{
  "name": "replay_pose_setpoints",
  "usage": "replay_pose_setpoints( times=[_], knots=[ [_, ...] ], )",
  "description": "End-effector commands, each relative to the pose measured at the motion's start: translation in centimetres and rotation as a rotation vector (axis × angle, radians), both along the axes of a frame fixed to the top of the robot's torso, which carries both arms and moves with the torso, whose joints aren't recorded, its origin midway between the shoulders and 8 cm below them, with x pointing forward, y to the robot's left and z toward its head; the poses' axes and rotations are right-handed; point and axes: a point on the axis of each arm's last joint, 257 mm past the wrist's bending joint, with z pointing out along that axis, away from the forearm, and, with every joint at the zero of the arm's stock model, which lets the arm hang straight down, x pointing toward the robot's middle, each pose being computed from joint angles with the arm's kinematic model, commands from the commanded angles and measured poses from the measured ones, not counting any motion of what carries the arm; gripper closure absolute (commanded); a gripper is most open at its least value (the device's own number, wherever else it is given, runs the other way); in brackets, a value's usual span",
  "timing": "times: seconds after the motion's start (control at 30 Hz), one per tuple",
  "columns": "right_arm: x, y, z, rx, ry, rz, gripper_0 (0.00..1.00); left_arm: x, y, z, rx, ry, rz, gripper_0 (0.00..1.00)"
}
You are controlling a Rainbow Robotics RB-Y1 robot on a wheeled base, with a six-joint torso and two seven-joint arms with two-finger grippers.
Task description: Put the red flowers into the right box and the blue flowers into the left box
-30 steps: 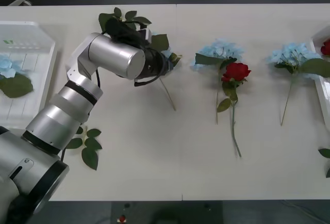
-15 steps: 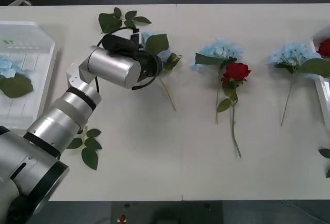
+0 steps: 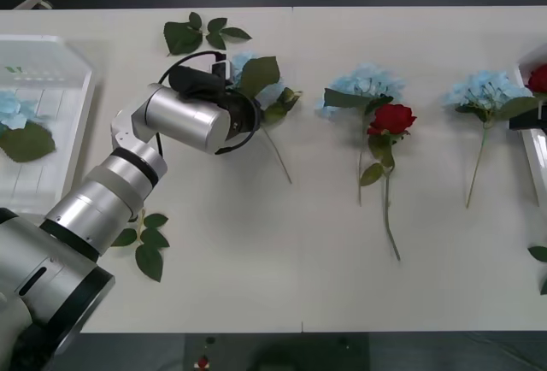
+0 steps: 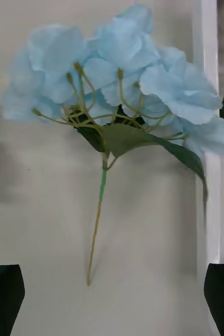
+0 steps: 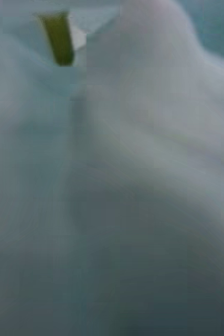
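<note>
The table (image 3: 256, 251) is a smooth, matte off-white surface. On it lie the blue flowers: fluffy clusters of thin pale petals, each with a broad green leaf and a thin straw-coloured stem. One cluster (image 3: 256, 76) sits at the tip of the left arm, another (image 3: 363, 85) lies near the middle, and a third (image 3: 485, 91) lies near the right edge. In the right wrist view this third cluster (image 4: 117, 73) shows thin yellow-green stalks fanning out beneath its petals, and one side of it overlaps the white rim beside it.

A red flower (image 3: 391, 119), a tight deep-red bloom on a long green stem, lies against the middle blue cluster. Loose leaf sprigs lie at the far edge (image 3: 198, 32) and near the arm's base (image 3: 147, 247).

The left box (image 3: 51, 132) is a translucent white bin with a ribbed floor; it holds one blue flower (image 3: 12, 110) with its big leaf. The right box (image 3: 532, 144) is a shallow white tray with a raised rim, and one red bloom (image 3: 539, 78) lies in it.

The left gripper (image 3: 244, 89), at the end of a shiny silver arm, is against the first blue cluster; I cannot tell how its fingers are set. The right gripper (image 4: 112, 294) hangs above the third cluster, its dark fingers (image 4: 4, 294) spread wide apart.
</note>
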Motion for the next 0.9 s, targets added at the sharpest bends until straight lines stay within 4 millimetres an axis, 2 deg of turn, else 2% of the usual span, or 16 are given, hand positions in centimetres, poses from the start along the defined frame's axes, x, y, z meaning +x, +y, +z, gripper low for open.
replay_pose_setpoints(
  times=[0.03,0.13,0.27,0.5,0.73,0.9],
  knots=[
    [1.6,2.3,1.6,0.002,-0.040,-0.027,0.00,1.0,-0.8,2.0,0.009,-0.037,-0.015,1.00],
    [2.0,2.9,0.4,-0.031,-0.028,-0.032,0.00,1.0,-0.9,2.1,0.000,-0.037,-0.015,1.00],
    [2.6,2.3,-1.1,-0.163,-0.018,-0.014,0.00,1.1,-0.4,2.4,-0.010,-0.037,-0.006,1.00],
    [3.9,2.7,-3.6,-0.189,-0.015,-0.034,0.00,0.7,-0.1,3.0,-0.075,0.001,-0.008,1.00],
    [4.5,3.1,-5.7,-0.182,-0.009,-0.049,0.00,-1.1,0.6,6.0,-0.076,0.069,-0.044,1.00],
    [5.3,3.1,-7.0,-0.178,-0.030,-0.061,0.00,-3.0,1.8,10.0,-0.082,0.103,-0.081,1.00]
  ],
)
